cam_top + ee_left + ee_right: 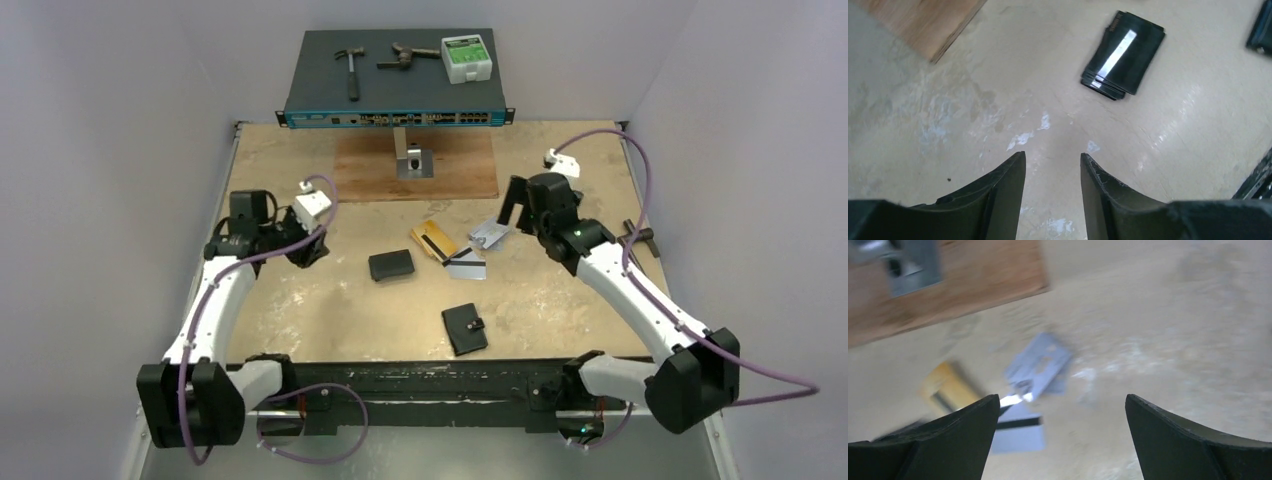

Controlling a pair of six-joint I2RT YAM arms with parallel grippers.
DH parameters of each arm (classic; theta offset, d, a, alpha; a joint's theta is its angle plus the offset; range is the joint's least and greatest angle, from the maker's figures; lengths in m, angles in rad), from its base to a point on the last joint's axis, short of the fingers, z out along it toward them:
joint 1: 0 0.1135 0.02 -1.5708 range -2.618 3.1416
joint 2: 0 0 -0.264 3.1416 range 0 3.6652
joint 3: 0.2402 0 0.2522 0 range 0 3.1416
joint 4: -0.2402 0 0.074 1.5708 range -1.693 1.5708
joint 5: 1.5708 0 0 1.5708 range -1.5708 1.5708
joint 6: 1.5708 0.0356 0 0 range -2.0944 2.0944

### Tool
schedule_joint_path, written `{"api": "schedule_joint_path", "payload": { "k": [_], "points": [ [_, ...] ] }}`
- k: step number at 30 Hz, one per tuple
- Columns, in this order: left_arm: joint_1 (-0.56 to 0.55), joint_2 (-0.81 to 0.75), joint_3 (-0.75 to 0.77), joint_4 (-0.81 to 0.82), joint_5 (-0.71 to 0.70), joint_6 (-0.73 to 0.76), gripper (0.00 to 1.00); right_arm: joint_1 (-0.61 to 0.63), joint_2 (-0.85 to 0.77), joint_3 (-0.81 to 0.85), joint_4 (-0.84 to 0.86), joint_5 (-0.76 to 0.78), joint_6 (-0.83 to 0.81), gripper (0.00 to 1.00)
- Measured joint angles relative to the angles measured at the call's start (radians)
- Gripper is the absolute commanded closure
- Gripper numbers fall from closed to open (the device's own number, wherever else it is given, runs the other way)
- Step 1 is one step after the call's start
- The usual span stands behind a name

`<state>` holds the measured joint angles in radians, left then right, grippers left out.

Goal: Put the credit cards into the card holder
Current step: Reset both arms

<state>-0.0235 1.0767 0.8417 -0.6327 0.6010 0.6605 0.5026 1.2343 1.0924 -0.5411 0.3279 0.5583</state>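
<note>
Spread apart: left gripper [1052, 154], right gripper [1062, 396]. Three thin plastic credit cards [466, 267], one black snap-tab leather-like card holder [464, 329], one plain black pouch [391, 265].

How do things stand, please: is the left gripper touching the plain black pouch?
Apart. The left wrist view shows a stretch of table between the left gripper and the plain black pouch, which lies ahead of it.

We are seeing a scuffed table [300, 300] | carrying: wooden board [370, 170] far side | black pouch [391, 265], gold card [432, 240], striped card [466, 267], grey card [488, 234] mid-table | card holder [464, 329] lying nearer.
</note>
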Motion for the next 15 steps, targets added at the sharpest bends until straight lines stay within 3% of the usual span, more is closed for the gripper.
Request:
{"api": "schedule_joint_path", "payload": {
  "k": [4,7,10,15],
  "points": [
    [0.156,0.103,0.014,0.121,0.050,-0.195,0.55,-0.116,-0.036,-0.274,0.301,0.215,-0.134,0.01],
    [0.208,0.199,0.018,0.251,0.048,-0.358,0.52,-0.177,0.066,-0.400,0.512,0.337,-0.209,0.01],
    [0.214,0.271,0.001,0.410,0.041,-0.502,0.51,-0.250,0.148,-0.496,0.708,0.377,-0.252,0.01],
    [0.213,0.319,-0.114,0.715,0.033,-0.672,0.48,-0.352,0.145,-0.658,1.035,0.357,-0.292,0.01]
  ]
}}
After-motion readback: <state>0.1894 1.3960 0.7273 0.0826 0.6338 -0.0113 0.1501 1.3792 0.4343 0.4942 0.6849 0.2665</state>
